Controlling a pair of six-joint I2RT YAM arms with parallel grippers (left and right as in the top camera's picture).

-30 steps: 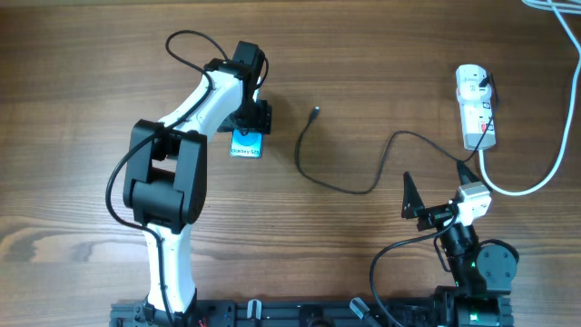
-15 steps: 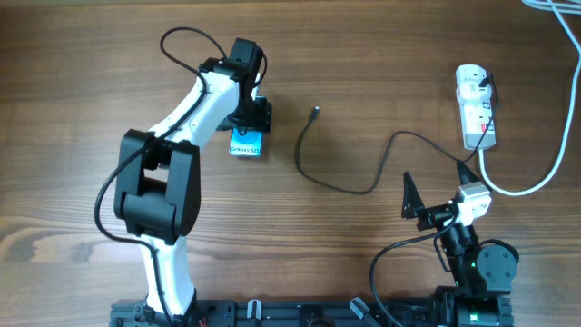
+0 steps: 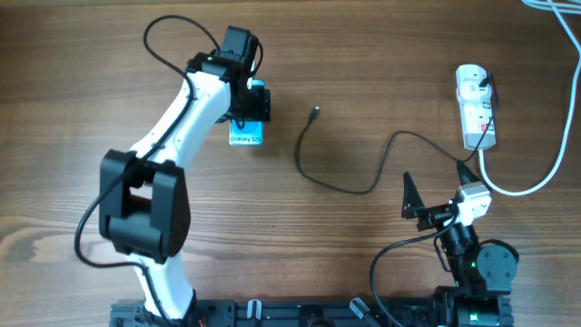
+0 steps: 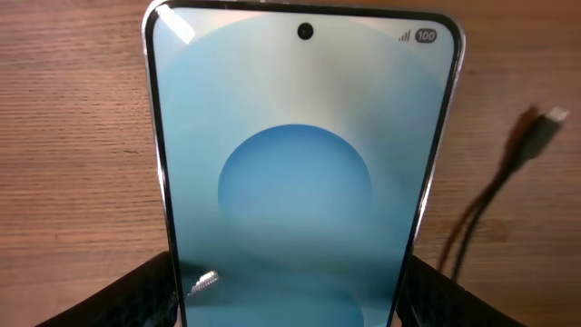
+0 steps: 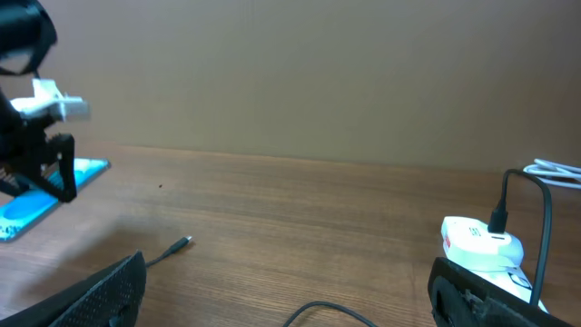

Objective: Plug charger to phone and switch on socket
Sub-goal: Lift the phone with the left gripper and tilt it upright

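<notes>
The phone, with a teal-and-white "Galaxy S25" screen, is held by my left gripper at the back left. In the left wrist view the phone fills the frame, with my left gripper shut on its two long edges. The charger's metallic plug tip lies on the table right of the phone, and its thin black cable curves to the socket. The plug tip also shows in the left wrist view. My right gripper is open and empty near the front right.
A thick white cord loops from the socket off the right edge. The right wrist view shows the socket at right, the plug tip on bare wood and the tilted phone far left.
My left arm has risen with the phone in its grip, and its elbow swung left. The right arm, cable and socket have not moved.
</notes>
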